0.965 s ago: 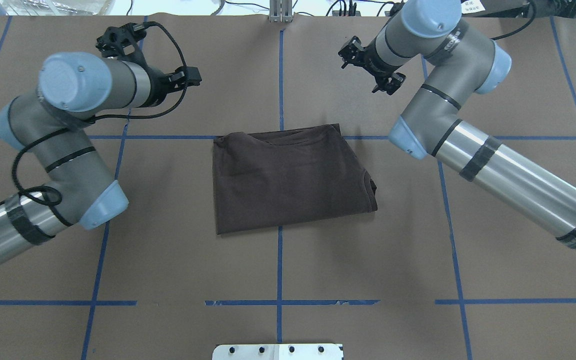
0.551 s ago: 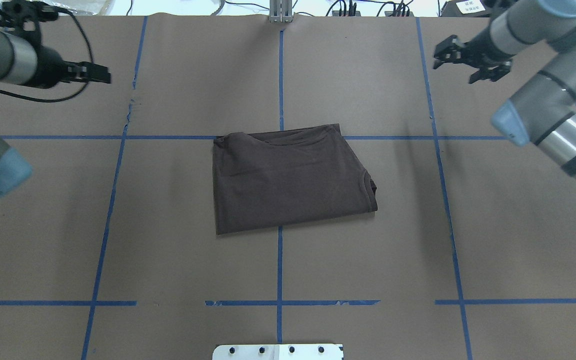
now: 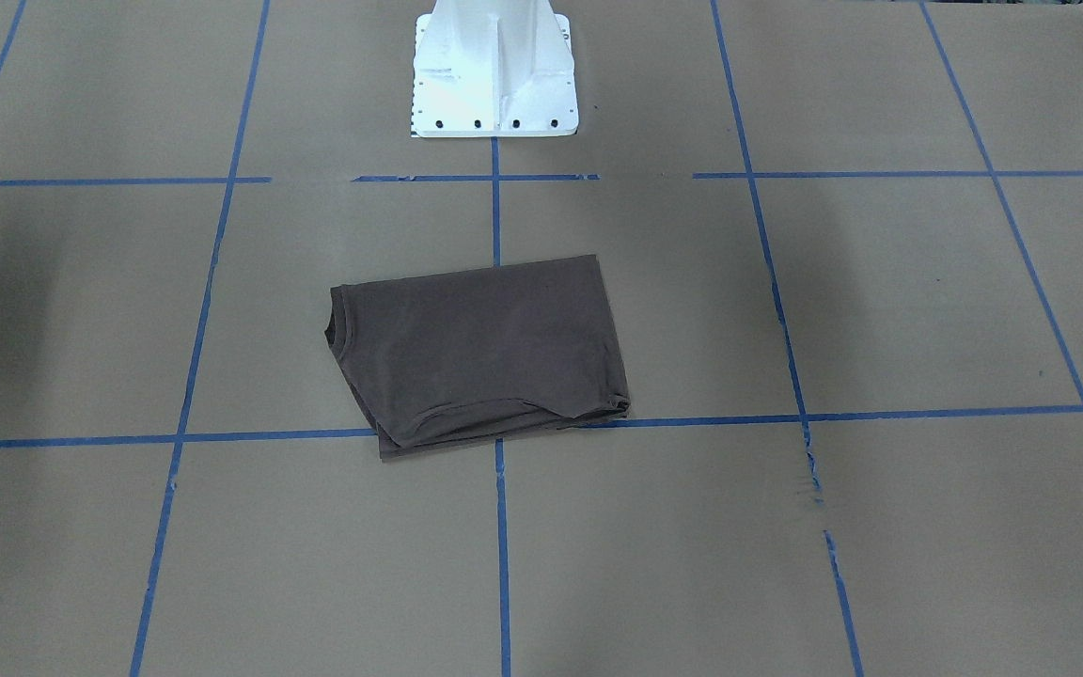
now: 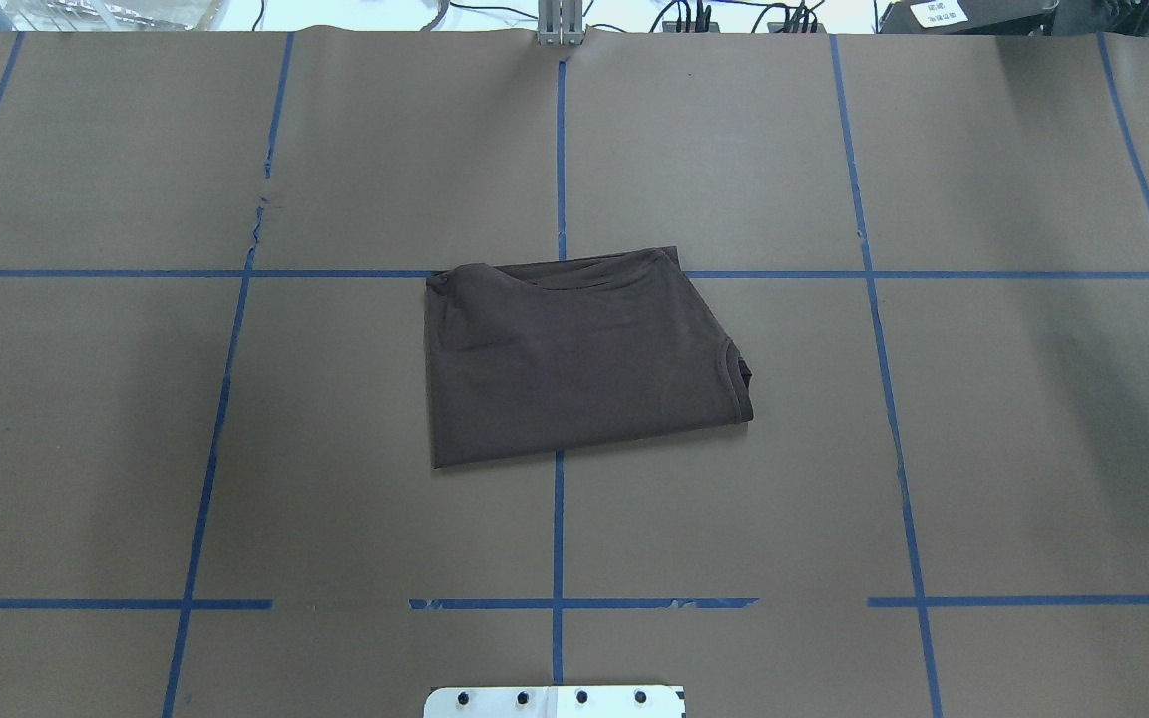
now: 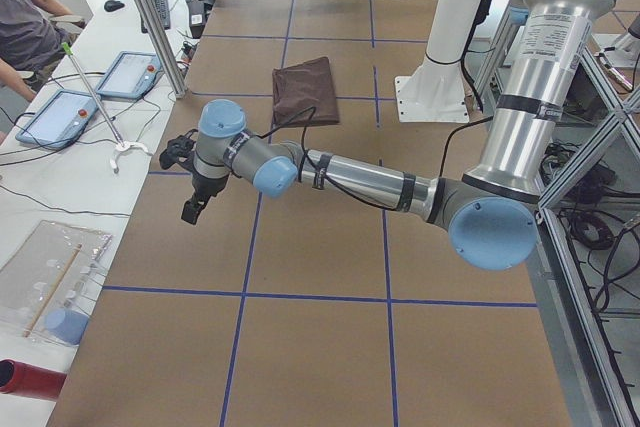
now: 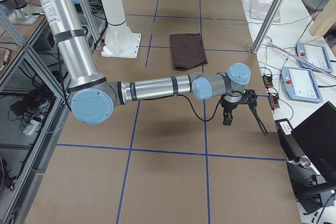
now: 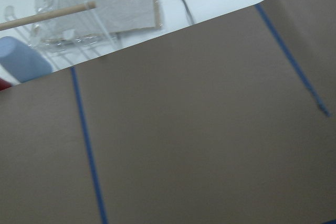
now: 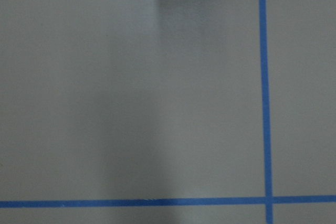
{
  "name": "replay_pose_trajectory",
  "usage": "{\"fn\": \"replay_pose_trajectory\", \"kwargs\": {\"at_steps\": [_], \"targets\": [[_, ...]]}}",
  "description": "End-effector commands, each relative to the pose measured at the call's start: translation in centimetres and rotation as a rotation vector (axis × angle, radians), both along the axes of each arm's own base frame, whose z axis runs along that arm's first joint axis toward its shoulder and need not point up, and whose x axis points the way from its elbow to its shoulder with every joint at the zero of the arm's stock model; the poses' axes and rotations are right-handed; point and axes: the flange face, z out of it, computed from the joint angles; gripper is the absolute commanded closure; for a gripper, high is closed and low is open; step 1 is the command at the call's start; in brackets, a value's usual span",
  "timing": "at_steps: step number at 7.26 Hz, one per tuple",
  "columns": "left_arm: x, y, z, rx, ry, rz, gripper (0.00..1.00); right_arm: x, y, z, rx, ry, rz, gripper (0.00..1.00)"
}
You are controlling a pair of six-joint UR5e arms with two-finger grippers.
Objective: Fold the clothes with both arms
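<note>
Two arms were judged to have nothing left to fold: the packet looked complete, so the step in hand was taken to be standing clear, best done with both grippers held high and well apart from the cloth so that no layer was dragged open. Nearest the robot, the white metal base point(image 4: 555, 701) was seen at the edge of the table point(image 4: 136, 449), which was covered in matte brown paper point(image 4: 1033, 449) marked into squares by blue tape point(image 4: 558, 529). Beyond it, at the table's middle, the T-shirt point(image 4: 574, 359) lay folded into a flat, roughly rectangular packet of soft dark brown-grey knit, its ribbed collar point(image 4: 737, 384) showing at the right edge and its stacked layers slightly rumpled along the far edge. Farther out, the left gripper point(image 5: 190, 210) hung over the table's left end and the right gripper point(image 6: 228, 117) over its right end; their fingers were spread wide open, and no cloth was seen in either.
</note>
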Motion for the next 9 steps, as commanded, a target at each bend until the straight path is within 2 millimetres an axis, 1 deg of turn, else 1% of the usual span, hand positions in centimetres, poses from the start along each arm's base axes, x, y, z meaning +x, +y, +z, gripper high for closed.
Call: {"fn": "replay_pose_trajectory", "kwargs": {"at_steps": [1, 2, 3, 4, 5, 6, 7, 8, 9], "targets": [[-3.4, 0.7, 5.6, -0.123, 0.091, 0.046, 0.0, 2.7, 2.8, 3.7, -0.058, 0.018, -0.015, 0.0], [-3.4, 1.1, 6.3, -0.149, 0.111, 0.049, 0.0, 2.6, 3.0, 3.9, -0.057, 0.021, -0.017, 0.0], [-3.6, 1.8, 7.4, -0.169, 0.104, 0.046, 0.0, 2.6, 3.8, 2.5, -0.025, 0.007, -0.019, 0.0], [-4.1, 3.0, 9.1, -0.185, 0.055, 0.019, 0.0, 2.9, 5.7, 2.6, -0.02, 0.031, -0.009, 0.0], [-4.5, 5.6, 11.0, -0.198, 0.037, 0.021, 0.0, 3.1, 7.8, 2.6, -0.015, 0.033, -0.008, 0.0], [-4.3, 9.4, 12.5, -0.207, 0.037, 0.013, 0.0, 3.3, 10.0, 4.2, -0.037, 0.049, -0.006, 0.0], [-4.4, 8.4, 11.3, -0.191, 0.032, -0.002, 0.0, 3.5, 10.4, 4.0, -0.025, 0.057, -0.011, 0.0], [-4.1, 8.7, 12.0, -0.223, 0.077, 0.005, 0.0, 3.5, 10.6, 4.0, -0.035, 0.058, -0.007, 0.0], [-4.4, 8.4, 9.9, -0.288, 0.128, -0.069, 0.0, 3.5, 10.8, 4.3, -0.041, 0.058, -0.011, 0.0]]}}
